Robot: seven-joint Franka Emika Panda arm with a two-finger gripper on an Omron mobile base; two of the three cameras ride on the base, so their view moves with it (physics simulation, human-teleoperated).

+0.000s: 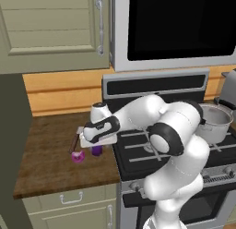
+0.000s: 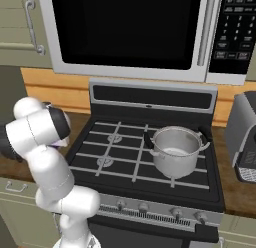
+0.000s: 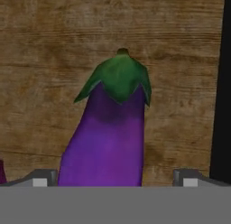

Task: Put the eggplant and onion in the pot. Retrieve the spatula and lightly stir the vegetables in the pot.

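I have the gripper spread wide, its two finger tips standing well apart at either side of the eggplant with nothing clamped between them. In the hand view the eggplant lies straight ahead, lengthwise between the tips, purple body nearest me and its green cap pointing away; I see a gap on each side, so neither tip touches it. In the left base view the hand hangs low over the wooden counter, with the eggplant just under its fingers.

Just beside the eggplant, on the side away from the stove, sits the pink onion; a sliver of it shows at the edge of the hand view. The spatula lies by the onion, its reddish handle slanting toward the hand, the blade end partly hidden under the hand.

On the other side of the gripper, the black stove begins right where the counter ends. The steel pot stands on a far burner, well apart from the gripper, its black handle pointing back toward the arm's side; I cannot see anything inside it
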